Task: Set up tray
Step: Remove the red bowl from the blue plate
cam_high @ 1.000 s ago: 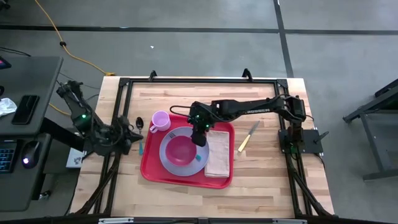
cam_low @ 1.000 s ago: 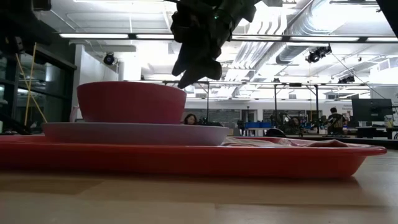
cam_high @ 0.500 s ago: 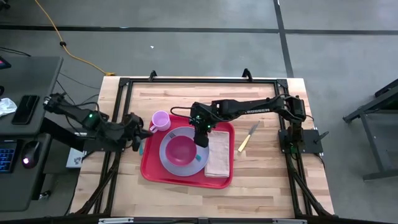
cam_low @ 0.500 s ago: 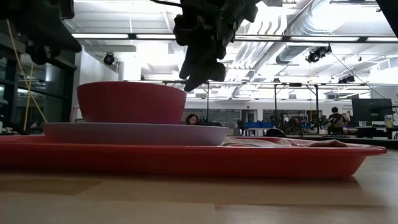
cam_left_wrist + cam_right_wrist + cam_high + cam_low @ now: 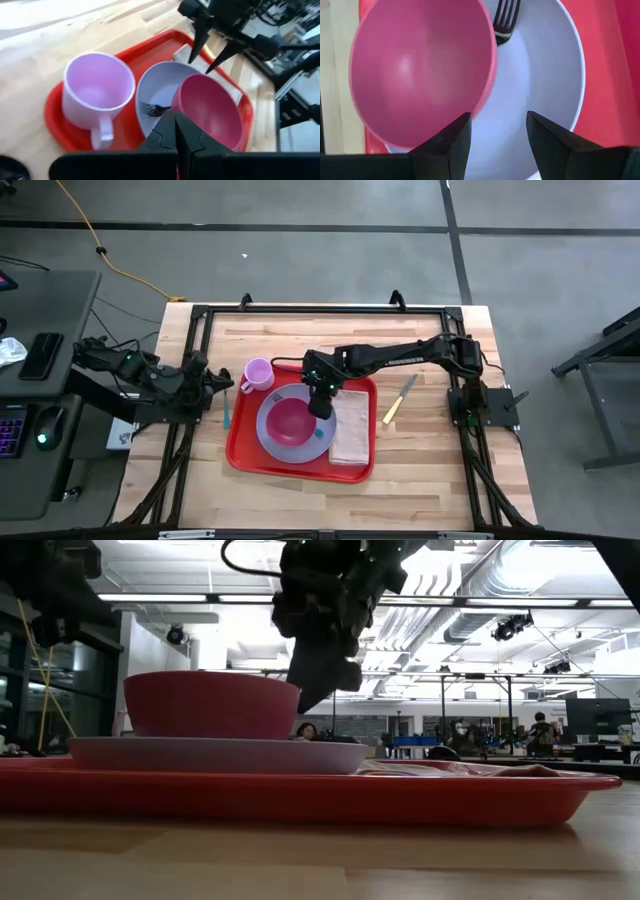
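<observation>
The red tray (image 5: 240, 452) lies mid-table. On it stand a lavender plate (image 5: 268, 435) carrying a pink bowl (image 5: 293, 420) and a teal-handled fork (image 5: 505, 17), a lavender mug (image 5: 258, 373) at the tray's far left corner, and a folded napkin (image 5: 352, 430). My right gripper (image 5: 497, 117) is open and hangs low over the plate, close beside the bowl's rim. In the low view the right gripper (image 5: 310, 700) reaches below the rim's height. My left gripper (image 5: 175, 120) is shut and hovers at the tray's left edge, pointing at the mug (image 5: 97, 95).
A knife (image 5: 399, 399) lies on the bare wood right of the tray. A teal-handled utensil (image 5: 226, 417) lies on the table left of the tray, just below my left gripper. Black frame rails (image 5: 320, 308) run round the table top. Bare wood lies along the near edge.
My right gripper has sunk from above the bowl to beside its rim, staying open. My left arm has shifted only a little, its gripper staying by the tray's left edge near the mug. Nothing on the tray has moved.
</observation>
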